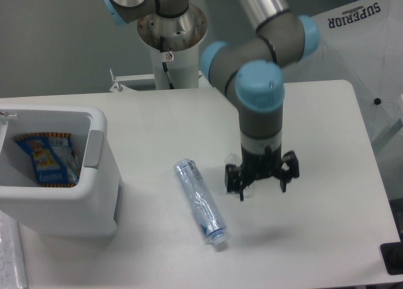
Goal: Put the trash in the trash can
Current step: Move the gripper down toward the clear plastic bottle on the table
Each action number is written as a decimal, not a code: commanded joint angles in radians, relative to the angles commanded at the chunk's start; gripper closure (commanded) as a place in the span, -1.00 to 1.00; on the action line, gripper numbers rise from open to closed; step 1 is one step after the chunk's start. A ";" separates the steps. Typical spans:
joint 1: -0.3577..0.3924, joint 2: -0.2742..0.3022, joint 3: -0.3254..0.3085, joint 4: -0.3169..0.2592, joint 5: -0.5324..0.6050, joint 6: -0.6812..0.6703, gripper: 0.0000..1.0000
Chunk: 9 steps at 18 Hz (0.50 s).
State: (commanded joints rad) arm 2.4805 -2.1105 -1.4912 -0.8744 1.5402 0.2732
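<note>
The bottle [200,201] lay flat on the white table [327,238], just left of the gripper [262,185]. The gripper hung well above the table with its jaws spread, its left finger in front of the wrapper [233,162], which was mostly hidden behind it. To the far left stood the can [69,204], holding a yellow-and-blue packet [45,158]. Behind hung a white cloth [352,43] marked SUPERIOR.
</note>
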 joint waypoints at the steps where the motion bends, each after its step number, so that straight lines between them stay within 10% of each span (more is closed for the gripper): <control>1: -0.011 -0.023 0.017 0.000 -0.002 -0.020 -1.00; 9: -0.037 -0.109 0.081 0.014 -0.020 -0.170 -1.00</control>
State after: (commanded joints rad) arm 2.4437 -2.2197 -1.4098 -0.8606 1.5202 0.1029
